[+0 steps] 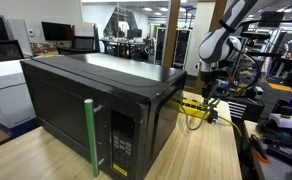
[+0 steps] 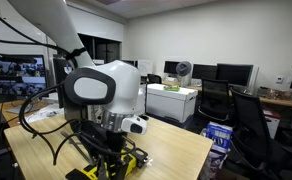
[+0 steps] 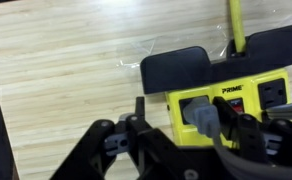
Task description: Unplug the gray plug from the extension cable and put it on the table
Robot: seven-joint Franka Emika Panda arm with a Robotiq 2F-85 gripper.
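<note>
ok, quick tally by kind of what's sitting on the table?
Black microwave: 1
Yellow power strip: 1
Gray plug: 1 (seated in the strip)
Total: 3

Microwave (image 1: pixel 76 95): one, black.
Handle (image 1: pixel 90 135): one, green, on its door.
Strip (image 3: pixel 236 97): one, yellow, black sockets.
Plug (image 3: pixel 204 116): one, gray, in the strip.
Arm (image 2: pixel 101 85): one.
Hand (image 1: pixel 208 97): one, with two fingers (image 3: pixel 138 115).
Surface (image 3: pixel 66 70): one, pale wood.

Plug (image 3: pixel 203 117) in extension cable (image 3: pixel 248 101) on table (image 3: pixel 56 70)
</note>
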